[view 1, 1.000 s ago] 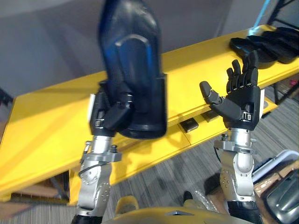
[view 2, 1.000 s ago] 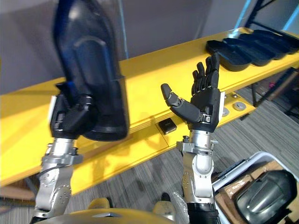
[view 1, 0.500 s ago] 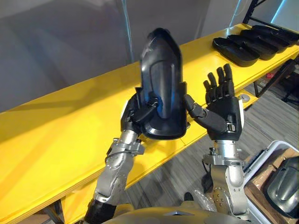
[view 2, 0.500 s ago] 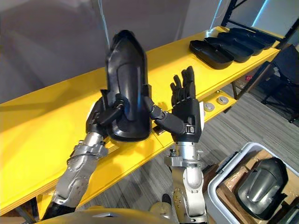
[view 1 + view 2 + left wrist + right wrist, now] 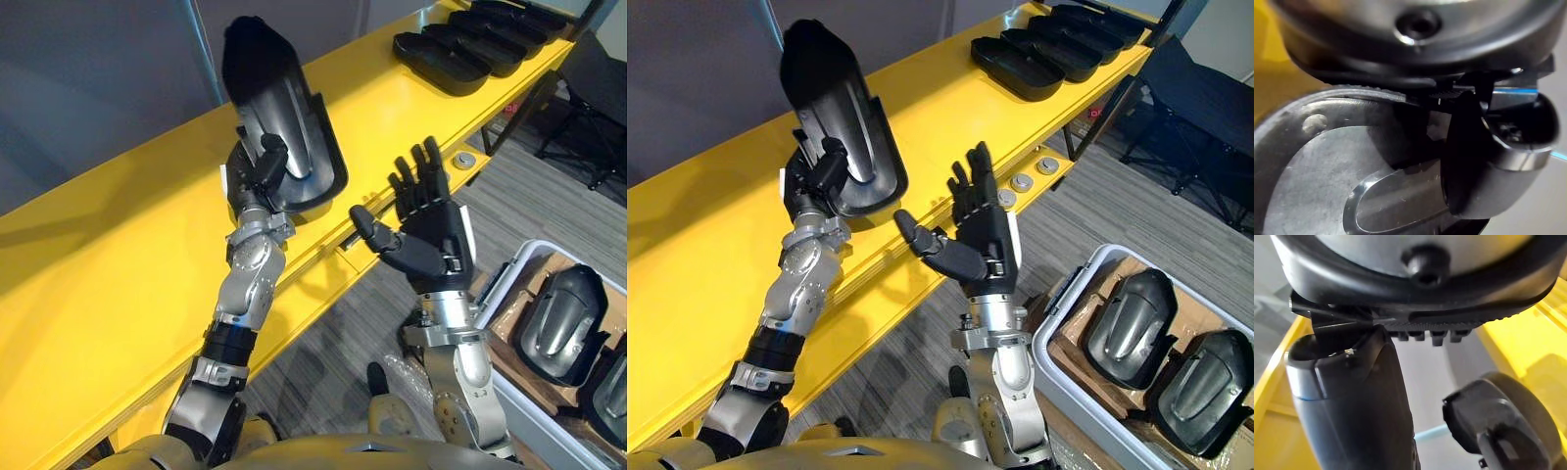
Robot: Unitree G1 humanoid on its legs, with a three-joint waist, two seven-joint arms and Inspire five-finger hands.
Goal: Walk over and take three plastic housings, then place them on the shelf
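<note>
Housing: plastic housing (image 5: 282, 117), broad end gripped in my left hand (image 5: 253, 184), thumb curled over its rim.
Long axis: rises up and away from those fingers, narrow end furthest.
Shelf: yellow shelf (image 5: 98, 274) lies directly beyond and below the fingers; I judge set-down comes next.
Spare: right hand (image 5: 436, 235) splayed wide, empty, beside the housing, apart from it.

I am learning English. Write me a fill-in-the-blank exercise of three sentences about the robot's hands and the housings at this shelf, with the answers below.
1. The left hand is shut on one black housing, held above the ____ shelf.
2. The right hand is ____ and holds nothing.
3. A row of housings lies farther along the shelf, on the robot's ____ side.
Missing words: yellow; open; right.
</note>
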